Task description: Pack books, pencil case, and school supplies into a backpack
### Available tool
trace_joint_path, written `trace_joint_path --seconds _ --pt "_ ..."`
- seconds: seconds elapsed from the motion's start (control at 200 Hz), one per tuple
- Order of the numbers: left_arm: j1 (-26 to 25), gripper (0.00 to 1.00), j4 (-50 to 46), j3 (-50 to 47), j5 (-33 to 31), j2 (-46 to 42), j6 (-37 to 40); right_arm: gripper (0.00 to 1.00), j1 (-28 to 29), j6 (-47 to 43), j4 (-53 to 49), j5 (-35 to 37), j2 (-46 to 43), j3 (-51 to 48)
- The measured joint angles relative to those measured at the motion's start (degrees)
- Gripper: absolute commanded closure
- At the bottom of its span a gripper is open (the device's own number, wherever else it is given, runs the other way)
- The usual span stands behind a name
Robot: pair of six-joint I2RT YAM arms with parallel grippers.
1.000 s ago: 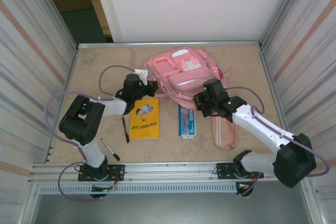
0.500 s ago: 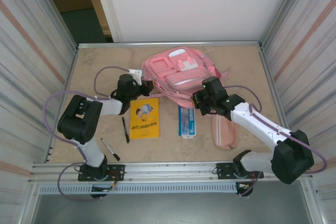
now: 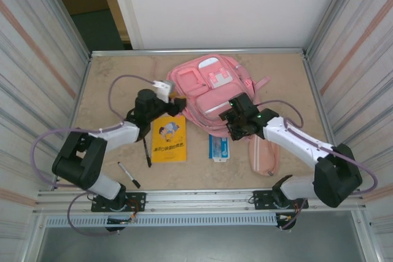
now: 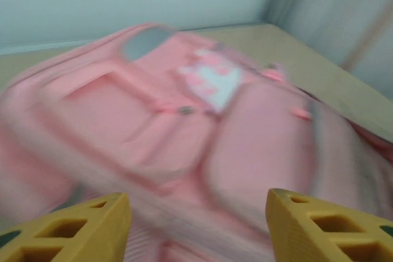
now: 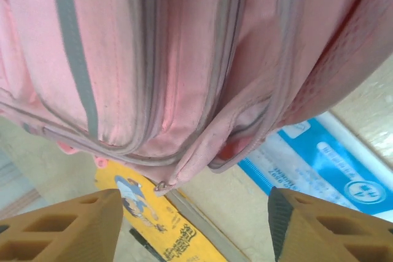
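Tan tabletop (image 3: 107, 75) holds the backpack (image 3: 209, 84) flat at far centre, left gripper (image 4: 198, 197) and right gripper (image 5: 193, 193) both jaws apart and empty at its near edge, likely placed to spread the zip mouth, with book (image 3: 169, 138), blue packet (image 3: 218, 146), pens (image 3: 147, 151) and pencil case (image 3: 263, 154) unpacked just in front.

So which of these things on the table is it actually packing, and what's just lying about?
For the job: backpack, yellow book, pencil case, blue-and-white packet, black pen, white pen with a black cap.
Just there: table, purple cables.

Backpack (image 3: 206, 84) matt pink cloth; packet (image 3: 218, 147) glossy plastic.
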Motion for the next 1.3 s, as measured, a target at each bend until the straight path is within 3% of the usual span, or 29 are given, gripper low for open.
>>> trace_joint_path --seconds 0.16,0.361,0.546,0.822,0.862,0.922,1.092,1.298 --pt "-10.1 0.37 -7.1 4.6 2.4 -1.1 16.9 0.29 -6.2 -8.0 -6.2 2.9 -11.2 0.1" --pt "-13.8 0.37 -19.9 10.5 7.8 2.6 32.5 0.26 -15.9 -20.2 -15.0 5.7 -24.8 0.8" --pt "-15.3 0.36 -28.9 22.9 2.6 12.2 37.4 0.24 -17.7 -28.1 -20.9 6.6 -29.4 0.6" --pt "-20.4 0.32 -32.7 31.4 -5.3 23.9 42.8 0.23 -17.8 -31.0 -23.8 6.4 -32.1 -2.3" --pt "-21.0 0.37 -32.2 31.4 -6.8 25.0 42.9 0.23 -17.8 -31.0 -24.1 6.4 -32.7 -2.6" --pt "-21.6 0.62 -32.1 32.3 -9.3 26.8 42.8 0.24 -17.8 -30.9 -24.3 6.2 -33.4 -3.2" --pt "-22.5 1.00 -33.9 39.7 -15.4 31.7 40.1 0.23 -17.8 -30.9 -25.1 4.9 -34.5 -5.3" --pt "-21.9 1.00 -35.6 40.8 -16.4 31.2 38.8 0.24 -17.8 -30.5 -25.4 4.5 -35.5 -5.4"
